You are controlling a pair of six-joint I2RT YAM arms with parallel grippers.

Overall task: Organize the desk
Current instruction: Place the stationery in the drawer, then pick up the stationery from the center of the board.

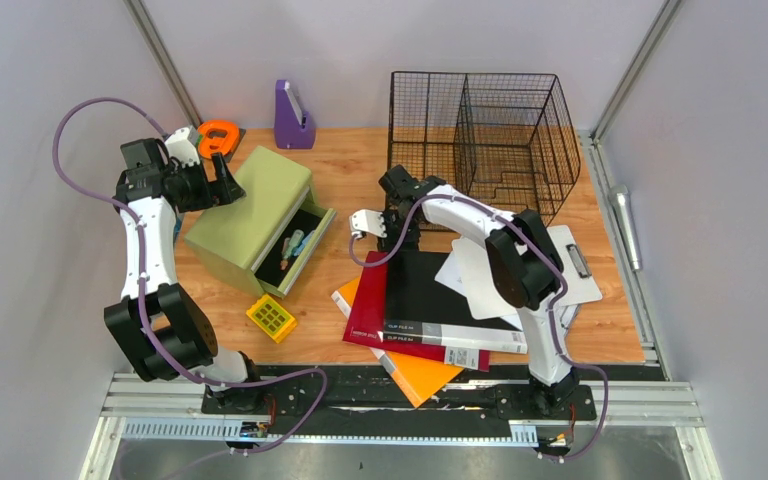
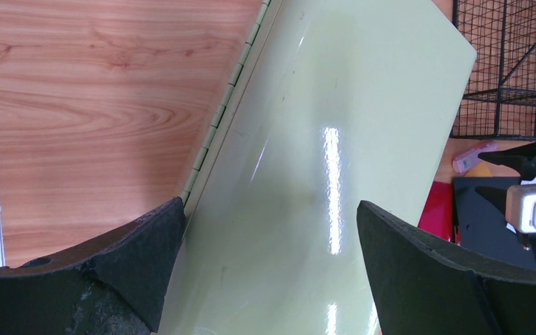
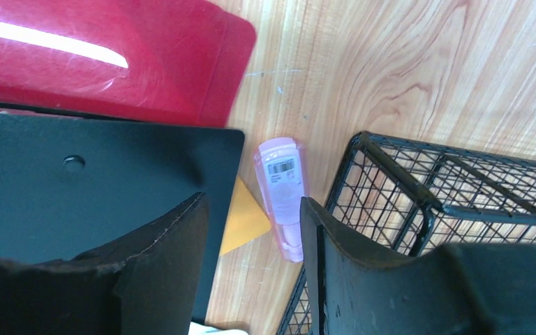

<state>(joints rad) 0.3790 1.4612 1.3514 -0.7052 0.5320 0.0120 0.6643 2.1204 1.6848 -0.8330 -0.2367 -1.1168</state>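
Both the left gripper [image 2: 271, 206] and the right gripper [image 3: 252, 201] are set above the desk [image 1: 355, 165], whose light-brown wood-grain top lies beneath them. The left jaws are spread wide over a green box [image 2: 335, 105]; the right jaws are partly spread above a pink tube [image 3: 283, 178] beside a wire basket [image 3: 419, 202].

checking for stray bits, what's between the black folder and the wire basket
A small pink barcoded item lies on the desk between black folder and wire basket, seen in the right wrist view.

Smooth wood-grain desk [image 2: 77, 105], glossy green box [image 2: 335, 105], black wire basket [image 1: 520, 130], glossy red folder [image 3: 112, 77], matt black folder [image 3: 77, 174]
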